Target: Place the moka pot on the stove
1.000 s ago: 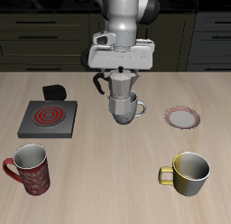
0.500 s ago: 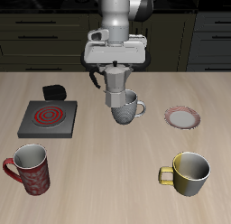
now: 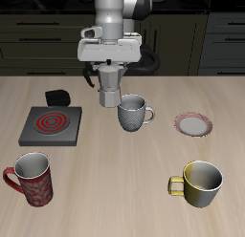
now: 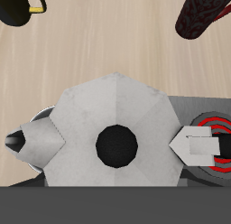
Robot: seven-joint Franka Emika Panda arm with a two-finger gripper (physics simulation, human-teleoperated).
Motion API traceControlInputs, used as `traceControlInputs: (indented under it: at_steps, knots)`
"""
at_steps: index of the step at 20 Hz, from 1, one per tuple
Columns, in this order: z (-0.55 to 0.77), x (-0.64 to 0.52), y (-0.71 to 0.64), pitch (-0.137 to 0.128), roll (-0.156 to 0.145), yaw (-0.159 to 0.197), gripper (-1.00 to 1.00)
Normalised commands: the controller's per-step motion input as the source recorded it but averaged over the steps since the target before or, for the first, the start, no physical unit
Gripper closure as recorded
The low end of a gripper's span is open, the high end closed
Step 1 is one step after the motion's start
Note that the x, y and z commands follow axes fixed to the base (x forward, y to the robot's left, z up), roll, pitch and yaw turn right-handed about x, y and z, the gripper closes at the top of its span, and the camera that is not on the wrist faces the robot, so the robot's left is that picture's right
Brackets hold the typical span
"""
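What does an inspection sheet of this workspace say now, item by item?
Surface: light wooden table, no spills seen.
Job's things: moka pot lifted off the table, held from above; stove bare, red coil showing.
Clutter: grey mug, red mug, yellow mug, plate.
Grippers: gripper closed on the moka pot; fingers hidden.
Cables: nothing seen.
Surroundings: dark cabinets behind the table.

Kitchen setting, simulated. Dark cabinets (image 3: 38,35) with drawer fronts and handles run behind a light wooden tabletop (image 3: 124,174). On it: a hotplate stove (image 3: 50,125), three mugs (image 3: 134,112), a small plate (image 3: 194,124).
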Motion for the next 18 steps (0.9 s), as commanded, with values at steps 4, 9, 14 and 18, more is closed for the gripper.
traceControlInputs:
  at_steps: [4,9,14,18]
  knots:
    - [0.06,-0.17,-0.25,-0.028,0.002,0.006,1.00]
    - [0.00,-0.15,-0.29,-0.031,0.003,0.018,1.00]
    - [0.02,-0.10,-0.25,-0.026,-0.025,-0.013,1.00]
    - [0.02,-0.09,-0.33,-0.018,-0.030,-0.024,1.00]
